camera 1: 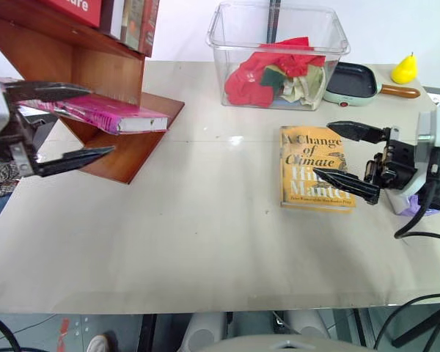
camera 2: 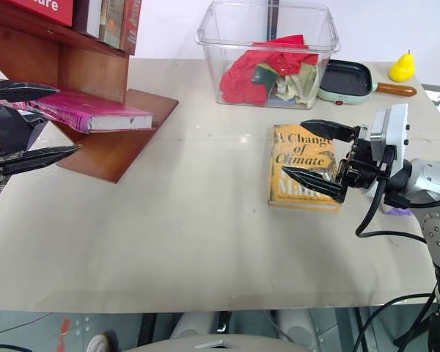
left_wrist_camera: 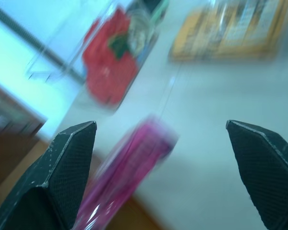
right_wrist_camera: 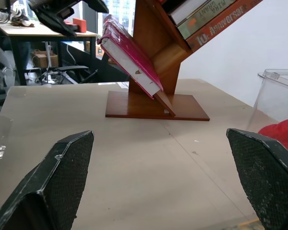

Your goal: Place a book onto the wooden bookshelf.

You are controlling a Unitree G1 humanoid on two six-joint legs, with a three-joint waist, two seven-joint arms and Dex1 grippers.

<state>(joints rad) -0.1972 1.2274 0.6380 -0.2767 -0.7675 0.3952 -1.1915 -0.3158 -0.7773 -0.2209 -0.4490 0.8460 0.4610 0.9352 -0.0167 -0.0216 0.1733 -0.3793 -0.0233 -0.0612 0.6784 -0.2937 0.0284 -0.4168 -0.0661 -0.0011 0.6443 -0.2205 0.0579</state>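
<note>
Left gripper (camera 1: 62, 121) spread wide, empty, just off the pink book (camera 1: 110, 114), which lies on a slanted board of the wooden bookshelf (camera 1: 125, 158); shelf top and its upright books (camera 1: 132, 22) cut off by frame edge. Left wrist view is blurred. Right gripper (camera 1: 348, 158) also wide, over the yellow book (camera 1: 308, 165). Beige table (camera 1: 176, 235); clear bin (camera 1: 279, 55) of cloths, small pan (camera 1: 356, 81).

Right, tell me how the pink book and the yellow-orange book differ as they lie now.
The thick hot-pink paperback rests tilted on a slanted board of the glossy reddish-brown wooden bookshelf; the yellow-orange paperback "A Change of Climate" lies flat on the pale table. The pink one shows its white page edges; the yellow-orange one shows its front cover. Neither is held.
</note>
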